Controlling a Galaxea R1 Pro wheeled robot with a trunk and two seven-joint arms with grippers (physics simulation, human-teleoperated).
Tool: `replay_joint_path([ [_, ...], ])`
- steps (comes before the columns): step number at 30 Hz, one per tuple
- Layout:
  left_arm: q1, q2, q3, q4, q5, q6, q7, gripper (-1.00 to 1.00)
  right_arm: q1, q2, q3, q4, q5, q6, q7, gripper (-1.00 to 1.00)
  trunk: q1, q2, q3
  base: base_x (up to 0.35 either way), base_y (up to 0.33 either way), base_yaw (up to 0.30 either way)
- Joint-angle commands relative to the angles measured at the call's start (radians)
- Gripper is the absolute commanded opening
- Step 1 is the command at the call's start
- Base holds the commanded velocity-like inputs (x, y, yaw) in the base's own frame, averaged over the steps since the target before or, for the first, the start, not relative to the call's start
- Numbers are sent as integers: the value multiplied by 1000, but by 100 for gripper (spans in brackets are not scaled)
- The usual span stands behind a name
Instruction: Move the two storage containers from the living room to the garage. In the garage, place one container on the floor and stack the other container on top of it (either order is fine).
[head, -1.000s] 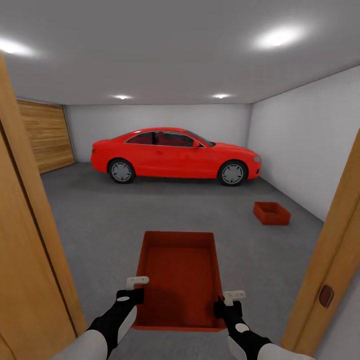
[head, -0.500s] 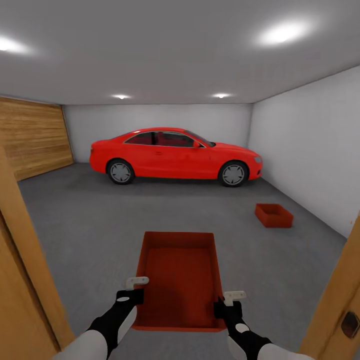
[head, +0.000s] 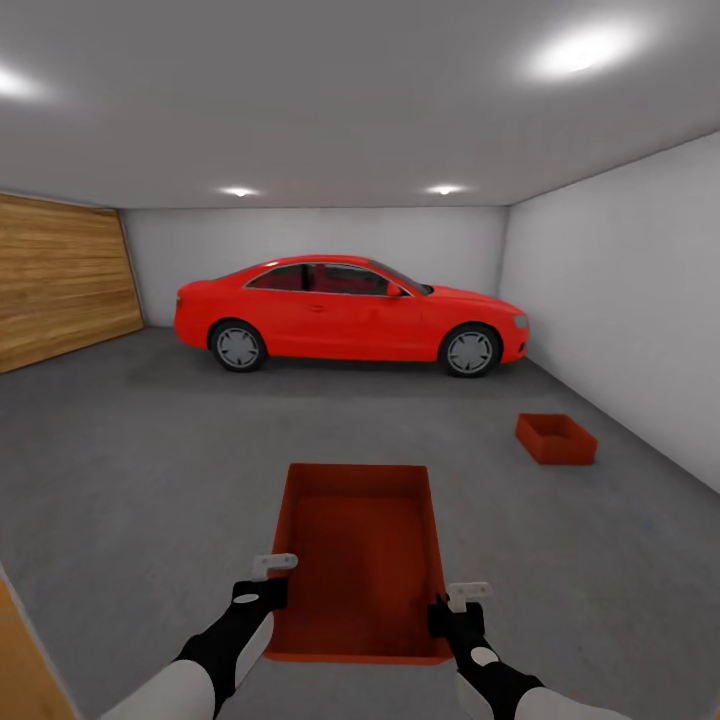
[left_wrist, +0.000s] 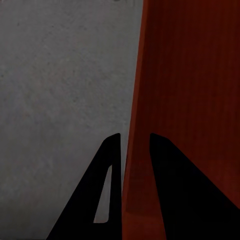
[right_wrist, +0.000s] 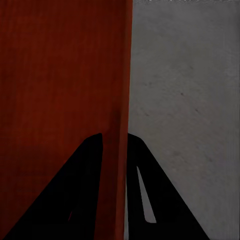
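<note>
Between both grippers, each clamped on a side wall, the carried container (head: 362, 560) points lengthwise toward the car (head: 350, 313).

White forearms, black wrists, and 2 tools, left tool (head: 268, 568) and right tool (head: 462, 596), with black fingers.

We roll through the doorway, its wooden frame sliding out at both sides, slatted door (head: 55, 280) widening, far container (head: 556, 438) drifting slightly right, car (head: 350, 310) looming marginally larger.
</note>
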Motion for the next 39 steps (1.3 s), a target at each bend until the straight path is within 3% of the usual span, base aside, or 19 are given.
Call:
replay_joint_path([
  [1, -1, 1, 3, -4, -5, 7, 13, -100, -1, 0, -22, 2, -21, -6, -9, -100, 1, -1, -2, 320, 0, 0],
  [39, -1, 0, 3, -5, -5, 7, 13, -100, -1, 0, -22, 2, -21, -6, -9, -100, 1, -1, -2, 320, 0, 0],
])
